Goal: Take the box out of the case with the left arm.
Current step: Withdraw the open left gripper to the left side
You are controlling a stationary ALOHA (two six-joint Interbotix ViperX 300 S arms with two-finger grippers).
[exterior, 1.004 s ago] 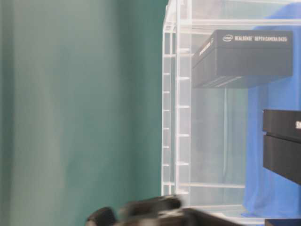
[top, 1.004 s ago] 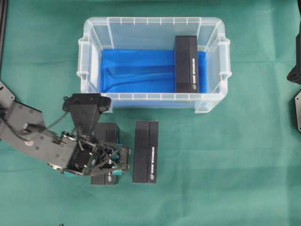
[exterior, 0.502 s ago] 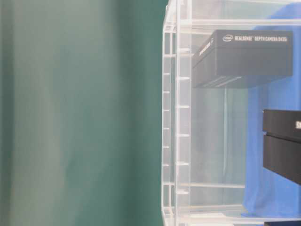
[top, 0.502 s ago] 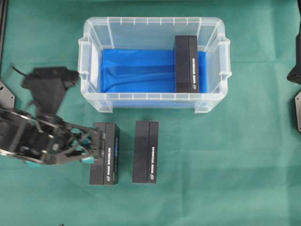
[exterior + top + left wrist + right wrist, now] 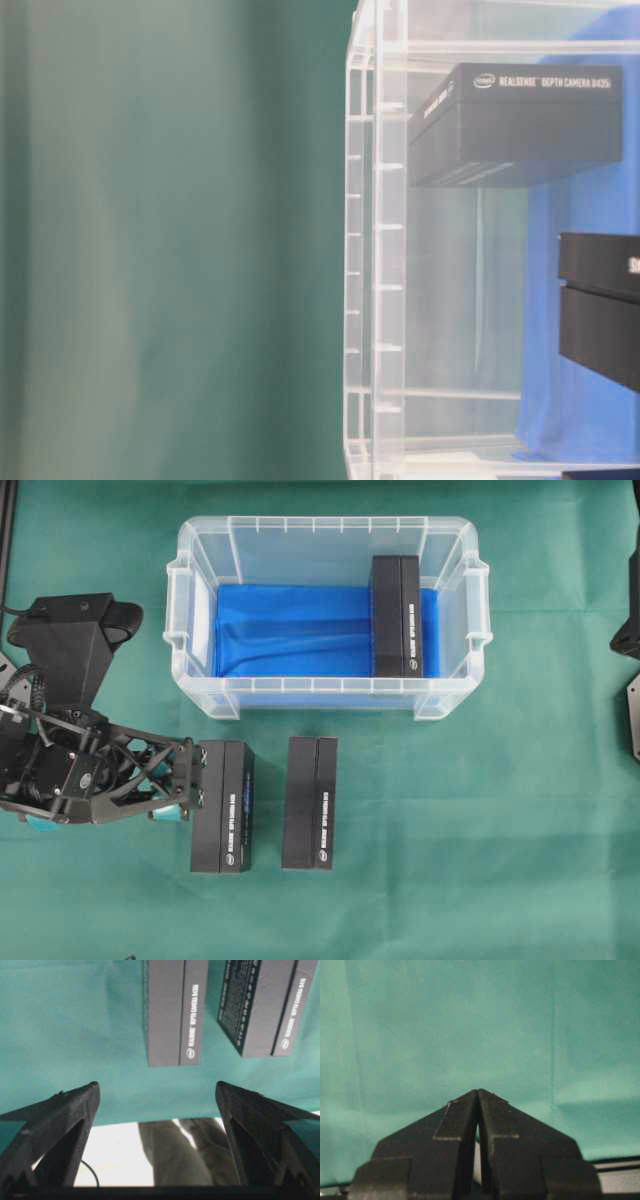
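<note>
Case [image 5: 190, 630]: clear plastic tub, ribbed rim, moulded handles at both short ends, set on green cloth [image 5: 480, 830] at upper centre of overhead view. Blue sheet [image 5: 290, 630] across case floor, rumpled. Box [image 5: 396, 617]: black, long and narrow, white print on one face, lying inside case at its right end, on the blue sheet, close to the right wall; seen again through the clear wall in table-level view [image 5: 515, 120], lettering legible. Second box [image 5: 223, 807] and third box [image 5: 309, 802]: same black type, out on the cloth in front of case, parallel, a gap between them, neither touching case. Left gripper [image 5: 178, 792]: black lattice frame, teal pads, at lower left of overhead view, just beside the left edge of second box, outside case; contact with that box not determinable. Jaws spread wide in wrist view, nothing between them; fingers [image 5: 65, 1110] at both sides of frame, second box [image 5: 175, 1010] and third box [image 5: 265, 1005] ahead on the cloth. Right gripper [image 5: 478, 1095]: plain black, jaws pressed together, tips meeting, nothing held, green cloth beyond. Right arm hardware only at far right edge of overhead view, well apart from case.
</note>
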